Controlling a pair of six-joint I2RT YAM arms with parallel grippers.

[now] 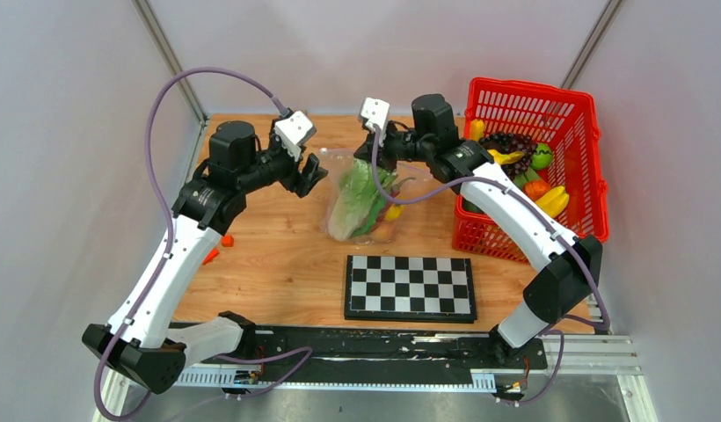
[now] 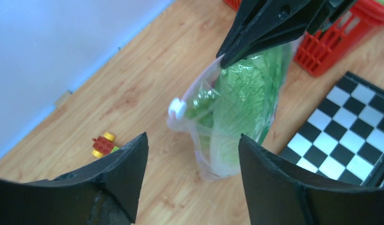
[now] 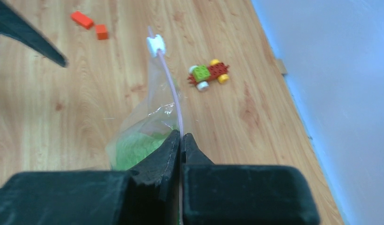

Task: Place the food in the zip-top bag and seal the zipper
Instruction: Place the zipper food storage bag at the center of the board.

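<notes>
L gripper (image 2: 192, 140) jaws stand wide apart, nothing btwn them, over wood table (image 2: 134, 84). R gripper (image 2: 224, 57) pinches top edge of clear bag (image 2: 199, 117); lettuce (image 2: 246, 98) inside, white slider (image 2: 177, 108) at left end. Toy brick figure (image 2: 103, 144) left, chessboard (image 2: 340, 136) right, red basket (image 2: 330, 42) upper right.

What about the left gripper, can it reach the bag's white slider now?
Probably yes: the left gripper stands open just short of the slider, with nothing between them. The right gripper pinches the zipper near its middle, holding the bag up.
</notes>
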